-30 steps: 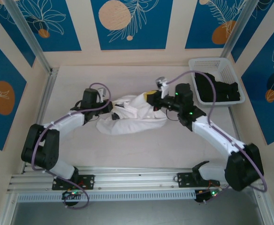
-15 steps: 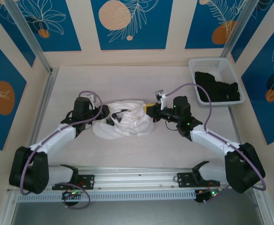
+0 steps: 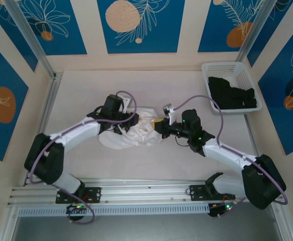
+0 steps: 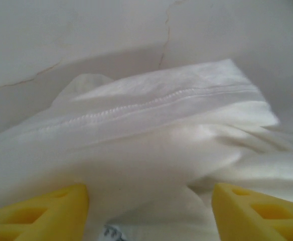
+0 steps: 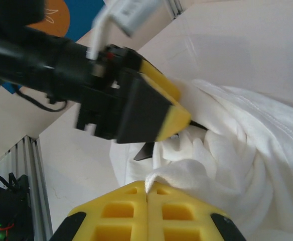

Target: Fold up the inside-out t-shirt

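Inside-out t-shirt (image 3: 130,136) lay bunched tighter than 1 second before, well left of the basket (image 3: 229,64). Left gripper (image 4: 146,198) had swung nearer the basket, jaws now apart over cloth; right gripper (image 5: 147,193) stayed pinching a fold.

White shirt (image 3: 129,135) on a pale table (image 3: 86,90); yellow fingers (image 4: 41,213). Right of the shirt, a white basket (image 3: 224,67) holds a black garment (image 3: 232,95). Beyond the shirt, blue panels (image 3: 156,35) with orange discs and white leaves.

No text is reading clearly anywhere. In the left wrist view a small white tag (image 4: 112,234) is peeking out from the inside-out t-shirt (image 4: 151,130), carrying dark marks that are too blurred to make out.
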Action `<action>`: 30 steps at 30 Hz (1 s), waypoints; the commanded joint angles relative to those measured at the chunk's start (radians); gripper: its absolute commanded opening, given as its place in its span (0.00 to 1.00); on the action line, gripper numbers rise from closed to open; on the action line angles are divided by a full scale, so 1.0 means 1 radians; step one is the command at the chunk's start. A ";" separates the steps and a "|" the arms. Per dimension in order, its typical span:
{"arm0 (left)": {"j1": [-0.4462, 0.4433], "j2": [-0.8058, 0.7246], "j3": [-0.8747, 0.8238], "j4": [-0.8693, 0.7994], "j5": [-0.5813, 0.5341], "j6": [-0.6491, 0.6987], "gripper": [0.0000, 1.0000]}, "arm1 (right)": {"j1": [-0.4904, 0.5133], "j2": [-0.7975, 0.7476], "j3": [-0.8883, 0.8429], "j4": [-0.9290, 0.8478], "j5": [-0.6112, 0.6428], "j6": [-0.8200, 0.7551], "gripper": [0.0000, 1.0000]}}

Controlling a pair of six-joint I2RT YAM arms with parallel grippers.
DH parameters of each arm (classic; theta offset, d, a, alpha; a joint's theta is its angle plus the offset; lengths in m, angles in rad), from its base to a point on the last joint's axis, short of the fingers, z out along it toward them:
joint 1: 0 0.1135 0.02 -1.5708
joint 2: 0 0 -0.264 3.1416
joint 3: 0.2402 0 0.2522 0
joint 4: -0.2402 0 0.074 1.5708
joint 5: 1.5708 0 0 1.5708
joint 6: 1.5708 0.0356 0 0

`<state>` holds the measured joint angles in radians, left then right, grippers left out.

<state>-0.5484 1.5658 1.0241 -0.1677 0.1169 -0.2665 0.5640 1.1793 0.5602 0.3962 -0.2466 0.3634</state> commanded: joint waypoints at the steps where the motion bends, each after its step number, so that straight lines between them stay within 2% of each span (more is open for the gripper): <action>1: -0.008 0.110 0.101 -0.113 -0.023 0.061 0.55 | 0.008 -0.042 0.000 -0.017 0.019 -0.009 0.00; 2: -0.006 0.137 0.131 -0.131 -0.034 0.059 0.48 | 0.008 -0.053 0.004 -0.024 0.023 -0.016 0.00; 5: 0.016 0.177 0.210 -0.167 -0.033 0.038 0.14 | 0.006 -0.102 0.034 -0.064 0.030 -0.042 0.00; 6: 0.026 0.178 0.233 -0.175 -0.030 0.026 0.06 | 0.007 -0.127 0.046 -0.076 0.031 -0.050 0.00; 8: 0.051 0.169 0.266 -0.185 -0.036 0.003 0.00 | 0.007 -0.171 0.060 -0.086 0.032 -0.058 0.00; 17: 0.128 0.145 0.324 -0.242 -0.227 -0.019 0.00 | 0.003 -0.361 -0.002 -0.068 0.019 -0.074 0.00; 19: 0.141 0.140 0.321 -0.238 -0.240 -0.023 0.00 | 0.001 -0.387 -0.039 -0.050 0.029 -0.074 0.00; 25: 0.193 0.063 0.278 -0.190 -0.165 -0.042 0.00 | -0.003 -0.400 -0.134 -0.018 0.015 -0.050 0.00; 30: 0.248 -0.077 0.187 -0.080 -0.002 -0.082 0.00 | -0.006 -0.442 -0.210 -0.033 0.039 -0.033 0.00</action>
<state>-0.3454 1.5803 1.2480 -0.3580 0.0486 -0.3050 0.5625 0.7826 0.3801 0.3286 -0.2096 0.3149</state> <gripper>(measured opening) 0.045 0.064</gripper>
